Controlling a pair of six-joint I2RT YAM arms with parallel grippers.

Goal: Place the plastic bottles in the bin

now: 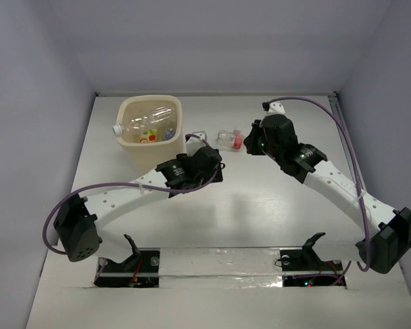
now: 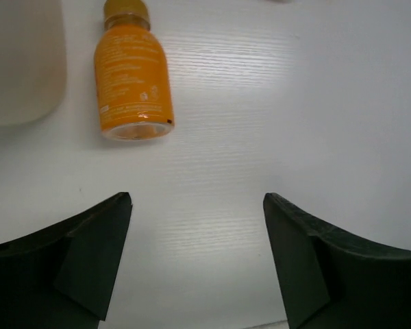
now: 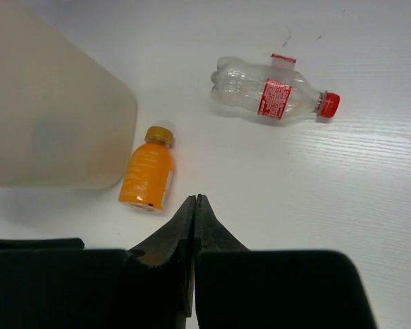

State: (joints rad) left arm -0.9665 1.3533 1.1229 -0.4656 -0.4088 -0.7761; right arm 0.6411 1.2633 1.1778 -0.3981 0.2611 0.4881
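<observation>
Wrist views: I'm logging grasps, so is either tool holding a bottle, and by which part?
Nothing is held: the left tool stands open and empty, the right tool shut on nothing.

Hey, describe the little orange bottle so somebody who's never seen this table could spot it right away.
Start at the cream bin on the white table. Lying on its side just off the bin's rounded corner is a short orange bottle with a yellowish cap. The nearby clear bottle with the red cap is longer and see-through; this one is opaque orange.
</observation>
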